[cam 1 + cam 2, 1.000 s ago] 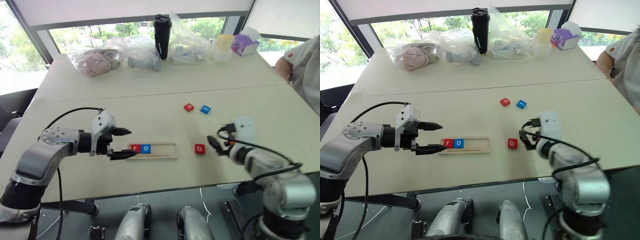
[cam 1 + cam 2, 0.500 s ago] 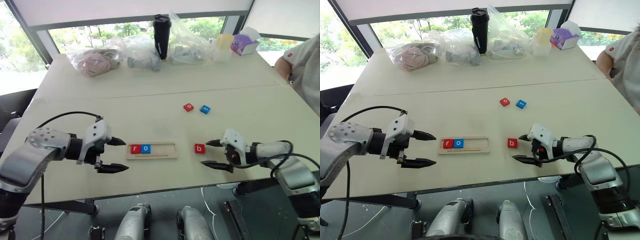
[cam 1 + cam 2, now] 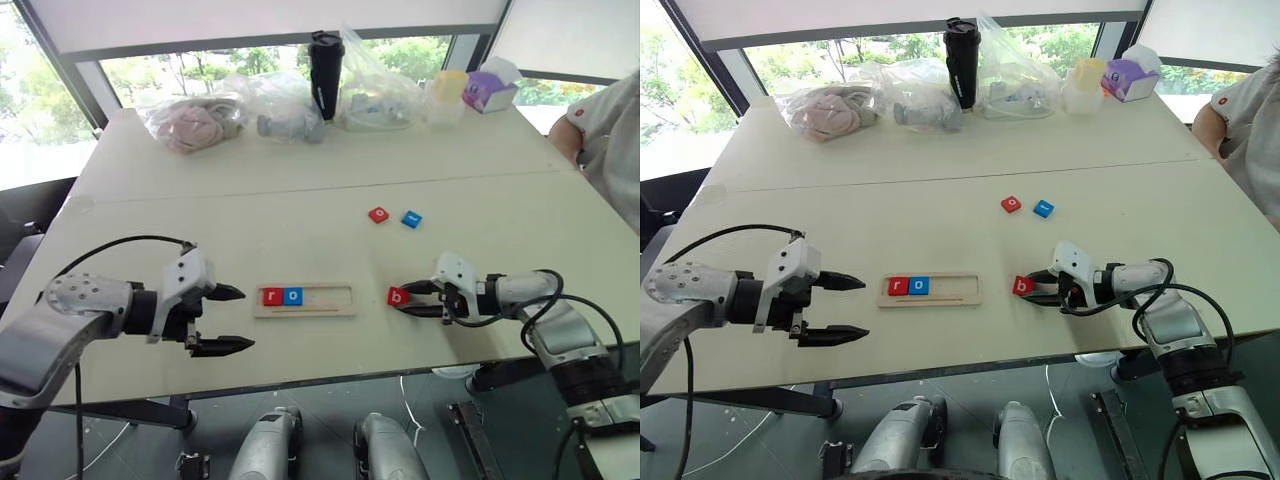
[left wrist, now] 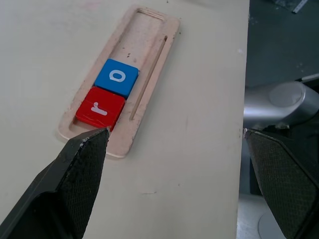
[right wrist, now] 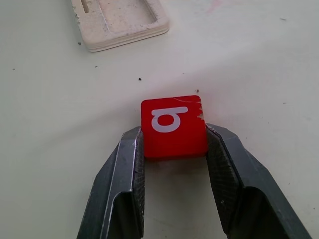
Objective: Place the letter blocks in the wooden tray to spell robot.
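The wooden tray (image 3: 325, 297) lies near the table's front edge, with a red "r" block (image 3: 271, 296) and a blue "o" block (image 3: 292, 296) at its left end. Just right of the tray, a red "b" block (image 5: 173, 125) rests on the table with my right gripper (image 3: 402, 300) shut on its two sides. A red "o" block (image 3: 378, 214) and a blue block (image 3: 411, 218) lie side by side farther back. My left gripper (image 3: 247, 318) hangs open to the left of the tray, holding nothing.
Along the far side of the table are plastic bags (image 3: 190, 120), a black tumbler (image 3: 323, 75), a pale cup (image 3: 448, 92) and a purple box (image 3: 487, 88). A person (image 3: 612, 130) sits at the right edge. The table's front edge runs close behind both grippers.
My right gripper swung down to the table, turned toward the red "b" block and shut on it. My left gripper drew back a little from the tray's left end, still open.
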Controlling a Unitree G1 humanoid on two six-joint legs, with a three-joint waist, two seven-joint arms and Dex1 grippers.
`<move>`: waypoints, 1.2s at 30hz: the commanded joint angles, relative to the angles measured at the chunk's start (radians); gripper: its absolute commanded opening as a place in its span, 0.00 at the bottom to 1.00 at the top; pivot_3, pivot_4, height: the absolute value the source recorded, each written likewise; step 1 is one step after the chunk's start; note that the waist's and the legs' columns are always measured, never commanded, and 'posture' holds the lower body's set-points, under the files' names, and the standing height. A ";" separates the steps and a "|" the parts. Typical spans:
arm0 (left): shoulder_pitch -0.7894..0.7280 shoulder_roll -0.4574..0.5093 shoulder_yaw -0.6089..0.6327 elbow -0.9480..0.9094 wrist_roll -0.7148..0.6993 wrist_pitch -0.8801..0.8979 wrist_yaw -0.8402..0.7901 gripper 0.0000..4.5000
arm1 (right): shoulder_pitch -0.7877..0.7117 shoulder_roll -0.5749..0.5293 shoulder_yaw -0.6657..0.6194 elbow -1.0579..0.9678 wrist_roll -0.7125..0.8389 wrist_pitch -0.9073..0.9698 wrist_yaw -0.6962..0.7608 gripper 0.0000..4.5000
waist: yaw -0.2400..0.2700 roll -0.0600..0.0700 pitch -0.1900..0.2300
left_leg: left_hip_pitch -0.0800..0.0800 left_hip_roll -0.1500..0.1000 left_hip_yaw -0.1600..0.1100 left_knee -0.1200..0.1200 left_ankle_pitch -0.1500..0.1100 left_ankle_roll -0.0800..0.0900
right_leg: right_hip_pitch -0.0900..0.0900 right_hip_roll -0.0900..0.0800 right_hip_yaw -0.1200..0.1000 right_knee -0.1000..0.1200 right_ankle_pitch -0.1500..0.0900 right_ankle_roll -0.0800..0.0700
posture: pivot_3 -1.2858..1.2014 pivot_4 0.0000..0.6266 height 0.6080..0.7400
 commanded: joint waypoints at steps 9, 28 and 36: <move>0.001 0.047 0.067 -0.008 -0.033 -0.003 -0.022 1.00 | -0.229 0.177 0.139 -0.320 0.093 0.426 -0.111 0.26 | 0.004 0.002 0.001 | -0.001 0.001 0.000 -0.004 0.000 0.000 | -0.003 0.000 0.000 0.000 0.000 0.000 | 0.52 0.24 1.00; -0.003 0.023 0.061 -0.033 -0.052 -0.014 0.032 1.00 | -0.285 0.260 0.315 -0.137 -0.081 0.279 -0.135 0.26 | -0.004 0.003 0.001 | -0.001 -0.002 0.001 -0.004 0.000 0.000 | -0.004 -0.001 0.000 0.001 0.001 0.000 | 0.52 0.24 1.00; -0.013 0.017 0.055 -0.016 -0.039 -0.032 0.040 1.00 | -0.301 0.287 0.313 -0.095 -0.097 0.253 -0.128 0.26 | -0.002 0.003 0.001 | -0.001 -0.002 0.001 -0.004 0.000 0.000 | -0.004 -0.001 0.000 0.001 0.001 0.001 | 0.52 0.24 1.00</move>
